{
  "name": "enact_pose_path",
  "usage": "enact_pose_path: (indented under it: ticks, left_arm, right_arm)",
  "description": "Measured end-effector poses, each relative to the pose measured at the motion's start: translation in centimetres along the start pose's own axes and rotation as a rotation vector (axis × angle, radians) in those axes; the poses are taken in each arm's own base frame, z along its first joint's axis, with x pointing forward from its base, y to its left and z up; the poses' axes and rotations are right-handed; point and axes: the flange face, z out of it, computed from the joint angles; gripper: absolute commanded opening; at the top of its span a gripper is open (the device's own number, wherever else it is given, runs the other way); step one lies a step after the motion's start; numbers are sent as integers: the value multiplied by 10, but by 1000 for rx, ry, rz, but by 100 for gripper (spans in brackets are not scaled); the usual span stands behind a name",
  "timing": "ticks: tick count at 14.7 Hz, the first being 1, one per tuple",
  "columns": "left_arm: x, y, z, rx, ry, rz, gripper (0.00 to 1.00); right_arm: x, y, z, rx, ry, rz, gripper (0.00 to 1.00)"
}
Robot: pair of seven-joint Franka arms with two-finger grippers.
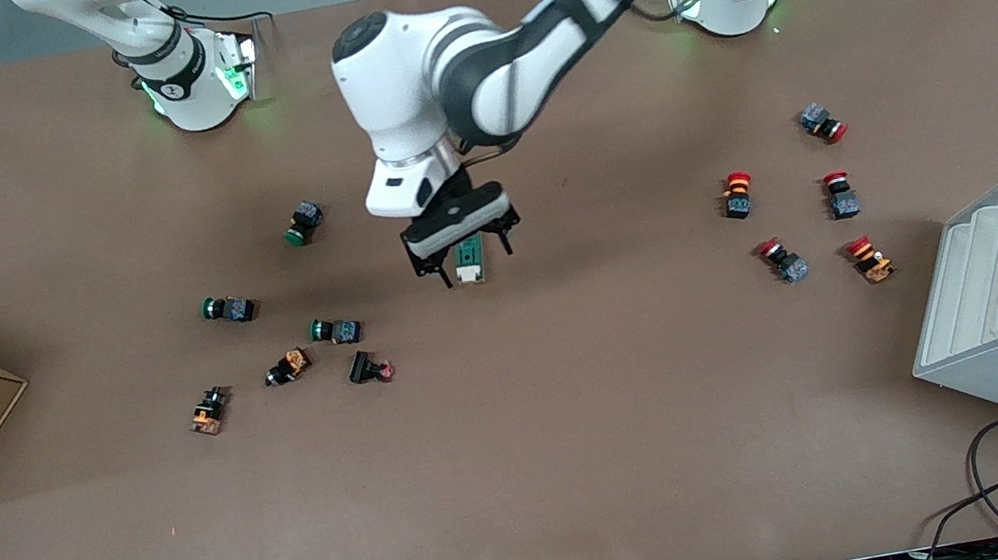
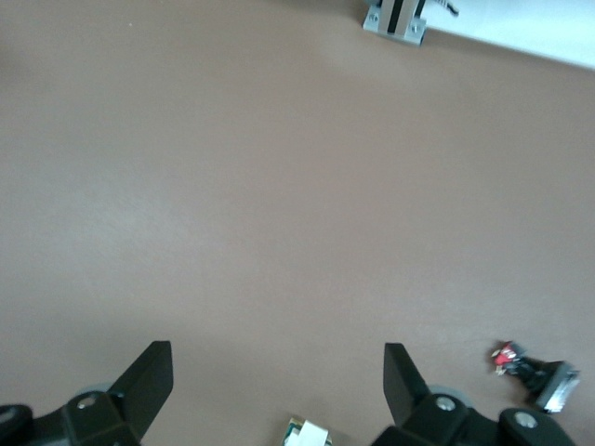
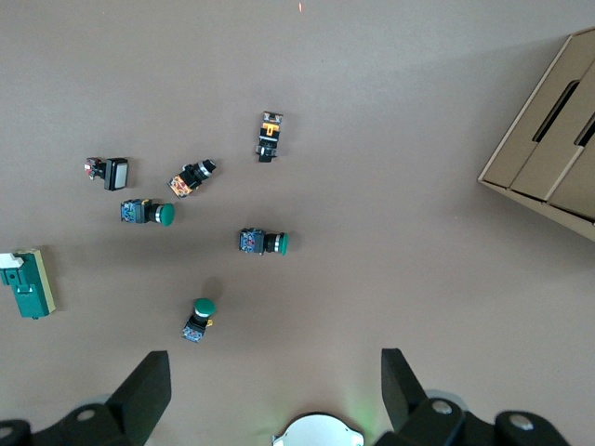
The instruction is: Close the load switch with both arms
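The load switch (image 1: pixel 470 258) lies flat on the table (image 1: pixel 585 428), directly beneath the left end effector (image 1: pixel 463 259), whose fingers are spread to either side of it without touching. The withdrawal step appears to be in hand; only the switch's cream tip (image 2: pixel 307 434) shows in the left wrist view, so alignment is probably fair but cannot be confirmed. A move away from the switch is called for next. The right end effector (image 3: pixel 270 390), held spread, waits high above its base.
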Motion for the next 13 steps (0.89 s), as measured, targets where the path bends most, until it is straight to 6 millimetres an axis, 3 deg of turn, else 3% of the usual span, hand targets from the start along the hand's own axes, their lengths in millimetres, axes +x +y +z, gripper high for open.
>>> enact_pose_path:
  ticks: [3,8,13]
  left_arm:
    - [76,-40,-47,-52,-81,-27,100]
    - [187,-129,-83,-69,-166,-125,100]
    - [252,-220,-98,28,-197,-23,100]
  right_arm:
    - [-16,4,0,3,-3,3,100]
    - [-54,11,-23,11,38,-11,100]
    - [-65,10,-32,-12,69,-18,100]
